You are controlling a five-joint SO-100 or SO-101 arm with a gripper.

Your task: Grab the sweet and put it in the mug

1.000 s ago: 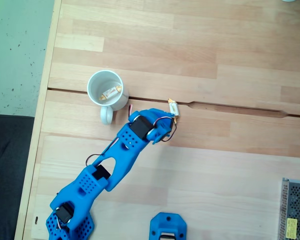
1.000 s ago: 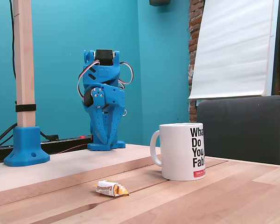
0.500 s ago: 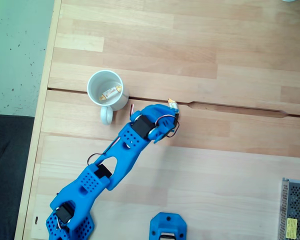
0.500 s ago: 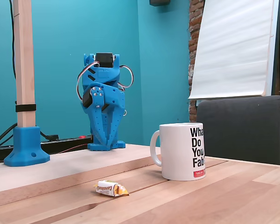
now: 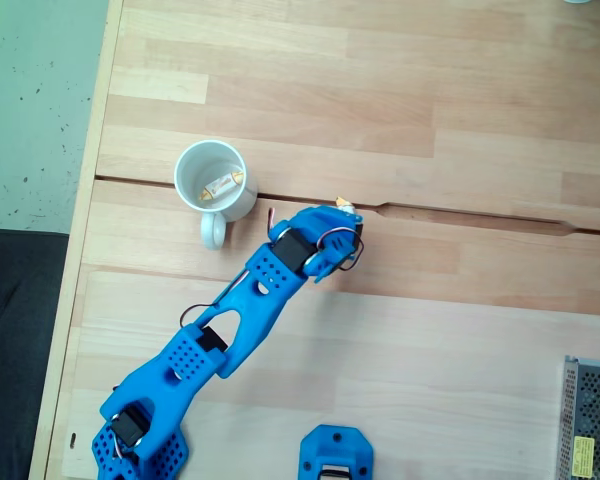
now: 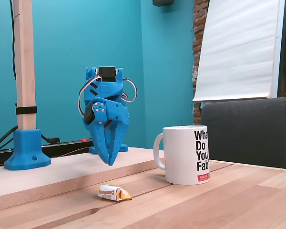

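One sweet (image 6: 113, 192), white-wrapped with golden ends, lies on the wooden table. Seen from above, just its tip (image 5: 342, 206) pokes out past my blue gripper (image 5: 346, 226). The gripper (image 6: 109, 161) hangs point-down a little above the sweet without touching it. Its fingertips (image 6: 107, 157) stand close together, and I cannot tell whether a gap is left. The white mug (image 5: 192, 165) stands upright to the left of the gripper in the top-down fixed view. It holds a second, similar sweet (image 5: 223, 185). From the side the mug (image 6: 187, 155) shows black lettering and stands right of the sweet.
A seam (image 5: 460, 215) runs across the table (image 5: 430, 100) under the gripper. A blue clamp base (image 5: 336, 455) sits at the near edge and a metal mesh box (image 5: 592, 420) at the lower right. A wooden post (image 6: 25, 71) on a blue foot stands left in the side view.
The gripper has reached forward over the sweet and tilted down towards it, covering most of it from above. The sweet and the mug have not moved.
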